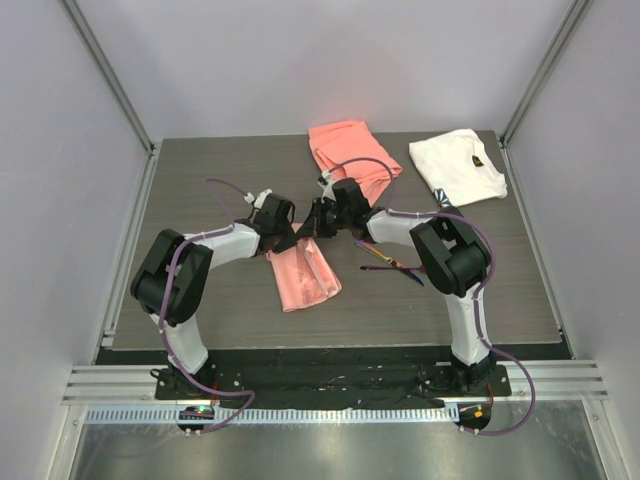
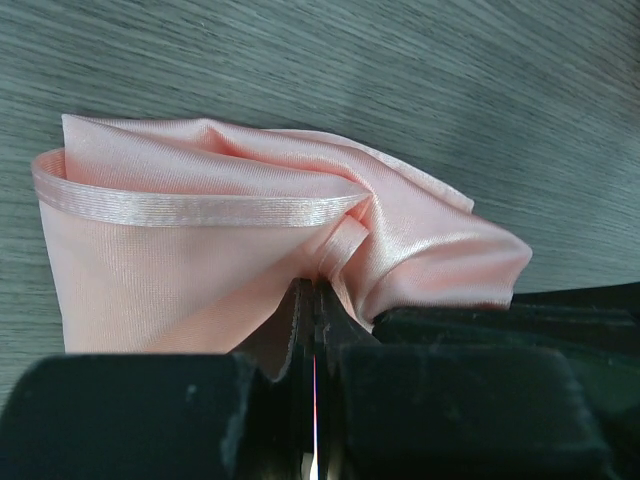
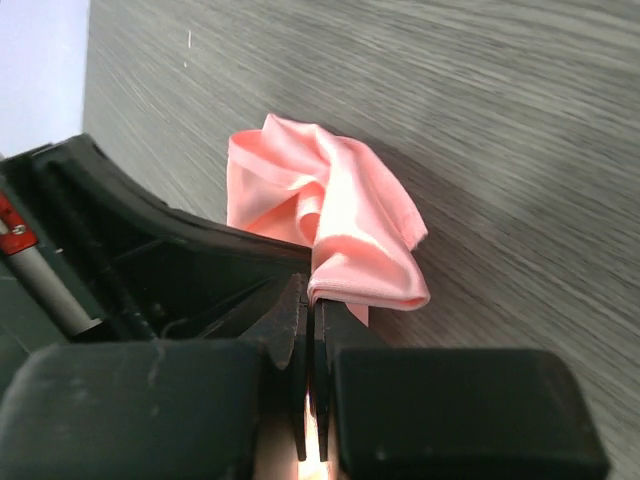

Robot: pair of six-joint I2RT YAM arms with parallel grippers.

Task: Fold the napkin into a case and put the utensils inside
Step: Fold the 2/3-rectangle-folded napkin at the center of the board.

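The grey wood-grain table (image 1: 200,200) sits inside a pale-walled booth with metal framing at the corners. From the top camera I see both arms reaching in toward the middle. The left gripper (image 1: 291,234) and the right gripper (image 1: 322,221) meet almost nose to nose over the far end of the napkin (image 1: 305,278). The napkin is a glossy pale-pink oblong that trails back toward the arm bases and lies mostly flat on the table. The utensils (image 1: 393,265) lie on the table just to its right, close together and partly under the right arm. A coral-orange cloth (image 1: 345,148) lies at the far edge, and a white cloth (image 1: 457,165) is near the far right corner, both well apart from the napkin. On my left wrist view, the left gripper (image 2: 313,302) has its jaws pressed together on a pinch of the napkin (image 2: 190,270). The cloth bunches into soft folds, with a hemmed edge running across it above the wood grain (image 2: 420,70). On the right wrist view, the right gripper (image 3: 309,300) is likewise clamped on the napkin (image 3: 335,205). It holds a fold of the edge, and the crumpled end stands up off the table (image 3: 480,120) beyond the fingertips.
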